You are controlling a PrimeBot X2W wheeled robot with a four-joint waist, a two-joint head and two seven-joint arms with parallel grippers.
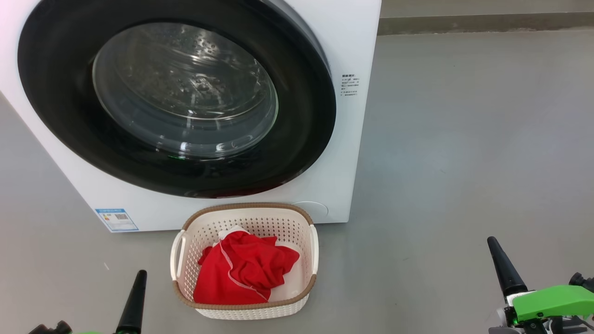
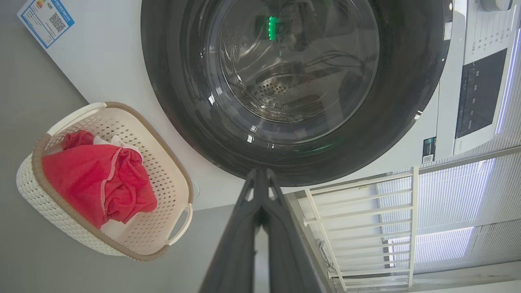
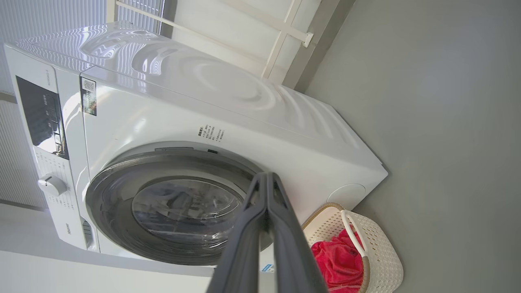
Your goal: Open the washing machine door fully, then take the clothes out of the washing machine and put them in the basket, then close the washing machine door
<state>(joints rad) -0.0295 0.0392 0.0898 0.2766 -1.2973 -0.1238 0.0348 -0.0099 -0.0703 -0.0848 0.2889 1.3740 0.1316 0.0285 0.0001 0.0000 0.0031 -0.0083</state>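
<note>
Pinch soft, light clothes [image 1: 241,271] at a raised fold. Press washing machine door [image 1: 306,120] at rigid rim, not glass. Note left claw [image 2: 260,173], right claw [image 3: 266,175] pressed together, empty.

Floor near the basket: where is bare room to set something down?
Bare floor: right of the basket up to the right gripper; left of it by the left gripper. Crowded: between basket and washing machine; clothes lie in the basket.

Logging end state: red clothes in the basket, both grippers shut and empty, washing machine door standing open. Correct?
One error: the washing machine door is closed, as the right wrist view shows. The rest stands.
</note>
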